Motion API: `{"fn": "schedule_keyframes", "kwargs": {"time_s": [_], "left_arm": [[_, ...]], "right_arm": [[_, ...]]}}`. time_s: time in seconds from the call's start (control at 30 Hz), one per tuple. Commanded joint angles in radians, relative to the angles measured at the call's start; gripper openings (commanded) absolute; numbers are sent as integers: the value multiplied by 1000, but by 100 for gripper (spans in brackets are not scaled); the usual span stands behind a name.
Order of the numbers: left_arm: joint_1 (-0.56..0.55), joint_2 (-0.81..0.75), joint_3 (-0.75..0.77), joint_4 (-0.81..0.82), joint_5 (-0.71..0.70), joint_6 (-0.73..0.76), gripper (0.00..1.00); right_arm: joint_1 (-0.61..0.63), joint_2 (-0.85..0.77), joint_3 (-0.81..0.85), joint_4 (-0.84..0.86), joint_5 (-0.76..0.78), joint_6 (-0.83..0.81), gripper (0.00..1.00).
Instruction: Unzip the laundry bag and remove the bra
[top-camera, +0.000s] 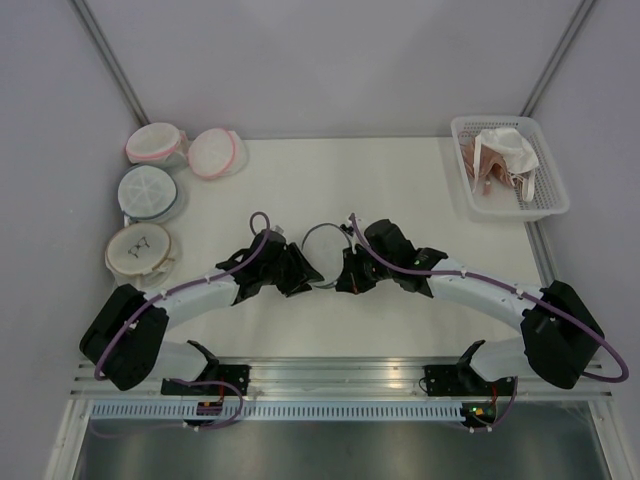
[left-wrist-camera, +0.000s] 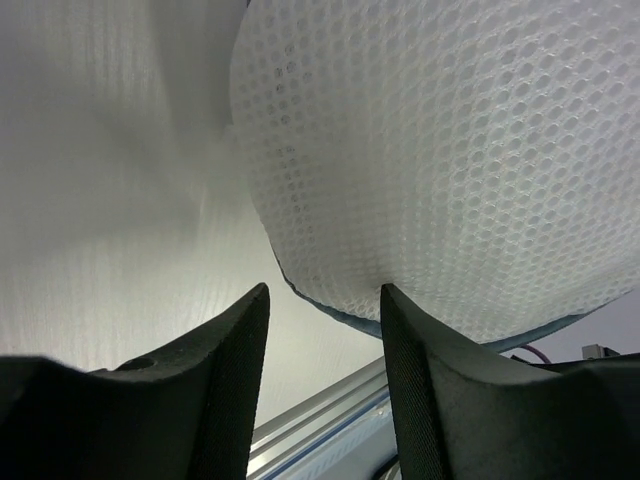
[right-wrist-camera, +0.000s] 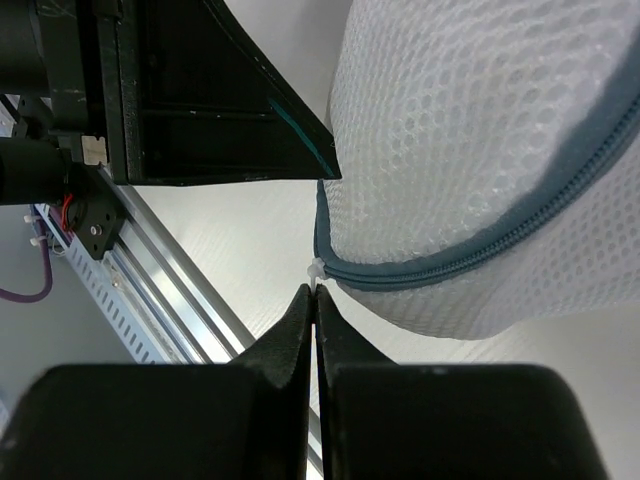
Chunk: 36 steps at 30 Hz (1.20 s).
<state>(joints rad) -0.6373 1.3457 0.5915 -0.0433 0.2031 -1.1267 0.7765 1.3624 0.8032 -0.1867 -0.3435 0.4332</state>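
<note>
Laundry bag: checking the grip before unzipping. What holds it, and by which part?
The right gripper pinches the white zip pull of the laundry bag, at its grey-blue rim; the left gripper is open, holding nothing.

2 units, left arm and right arm — white tubular links, black joint housings, purple cable looped along each. Black wedge fingers, finely textured pads.

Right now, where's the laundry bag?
In the top view, the laundry bag sits midway across the table, between the left claw and the right claw.
</note>
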Motion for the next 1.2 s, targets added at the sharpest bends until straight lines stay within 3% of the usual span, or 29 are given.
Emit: {"fn": "schedule_keyframes", "kwargs": {"time_s": [0.0,0.1,0.23,0.37,0.63,0.87,1.17], "left_arm": [[-2,3,59,23,-16,24,52],[-2,7,73,25,-22,-5,54],[-2,-11,79,68,-1,-64,75],[-10,-49,82,85,83,-158,84],[-22,-60,-2,190,67,-258,81],[-44,46,-7,301,177,-387,79],[-56,-92,-85,249,70,-466,82]], "right_arm": [[4,-14,16,36,-23,2,0],[4,-19,8,41,-31,2,0],[10,-19,-2,56,-34,10,1],[12,-6,-10,73,-28,19,0],[13,-2,-13,136,-81,35,0],[15,-22,-29,174,-60,62,0],[17,-37,-42,178,-15,62,0]]}}
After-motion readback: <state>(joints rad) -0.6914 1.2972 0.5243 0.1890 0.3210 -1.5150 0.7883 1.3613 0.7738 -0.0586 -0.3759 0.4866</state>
